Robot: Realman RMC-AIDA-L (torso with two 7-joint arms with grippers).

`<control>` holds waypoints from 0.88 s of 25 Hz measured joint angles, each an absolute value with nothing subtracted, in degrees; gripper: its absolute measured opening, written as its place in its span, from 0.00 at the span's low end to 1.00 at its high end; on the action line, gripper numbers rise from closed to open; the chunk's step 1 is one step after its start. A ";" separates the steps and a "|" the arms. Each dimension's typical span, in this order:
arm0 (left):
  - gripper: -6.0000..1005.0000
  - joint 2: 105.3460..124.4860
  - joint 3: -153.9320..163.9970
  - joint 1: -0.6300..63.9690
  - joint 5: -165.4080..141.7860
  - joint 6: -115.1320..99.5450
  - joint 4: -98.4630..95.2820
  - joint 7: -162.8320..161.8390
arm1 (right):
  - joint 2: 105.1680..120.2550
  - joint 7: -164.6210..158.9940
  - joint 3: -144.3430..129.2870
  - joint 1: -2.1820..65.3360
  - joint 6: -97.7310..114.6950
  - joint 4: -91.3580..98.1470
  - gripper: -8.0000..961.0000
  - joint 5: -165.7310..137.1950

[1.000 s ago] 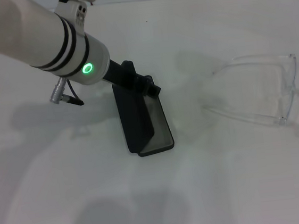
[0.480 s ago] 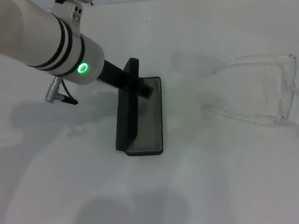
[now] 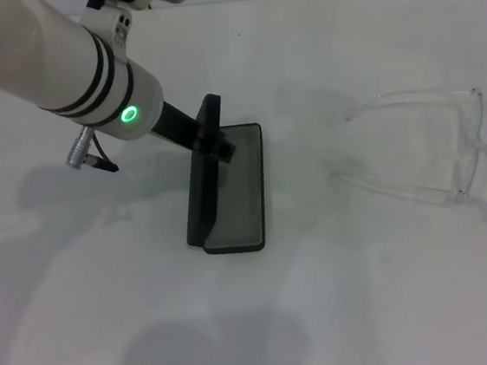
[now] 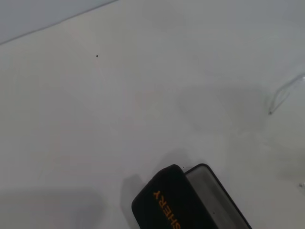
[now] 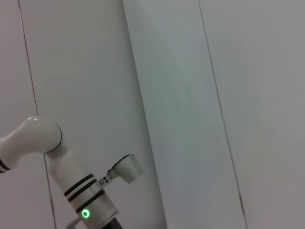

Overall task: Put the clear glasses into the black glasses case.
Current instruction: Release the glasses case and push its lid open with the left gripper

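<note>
On the white table point(image 3: 344, 311), near its middle, the black glasses case point(image 3: 236, 192) lay open, its grey-lined tray flat and its lid point(image 3: 203, 174) standing nearly upright along the tray's left edge. The lid's outside carried orange lettering, seen in the left wrist view point(image 4: 167, 210). The left gripper point(image 3: 208, 138) was at the far end of the lid, its black fingers partly open at the lid's top edge. The clear glasses point(image 3: 436, 149) lay well apart to the right of the case, arms unfolded and pointing toward it. The right gripper was out of sight; its wrist camera faced a pale wall point(image 5: 190, 95) and the left arm point(image 5: 71, 181).
</note>
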State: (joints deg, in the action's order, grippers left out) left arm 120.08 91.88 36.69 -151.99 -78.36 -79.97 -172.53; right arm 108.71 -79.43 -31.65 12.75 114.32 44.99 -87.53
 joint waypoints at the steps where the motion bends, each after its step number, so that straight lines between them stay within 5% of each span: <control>1: 0.60 120.07 91.98 36.70 -151.99 -78.41 -79.97 -172.53 | 108.71 -79.46 -31.25 12.75 114.46 44.99 0.92 -87.51; 14: 0.51 119.91 93.94 36.57 -152.43 -78.81 -79.87 -172.46 | 108.75 -79.45 -29.84 12.86 115.71 44.61 0.92 -87.54; 19: 0.30 119.88 95.07 36.57 -154.66 -79.49 -80.56 -172.20 | 108.95 -79.34 -28.18 12.65 116.50 44.50 0.92 -87.56; 22: 0.27 119.88 95.16 35.94 -154.71 -79.43 -81.78 -171.05 | 109.29 -79.21 -24.88 12.16 117.73 44.19 0.92 -87.57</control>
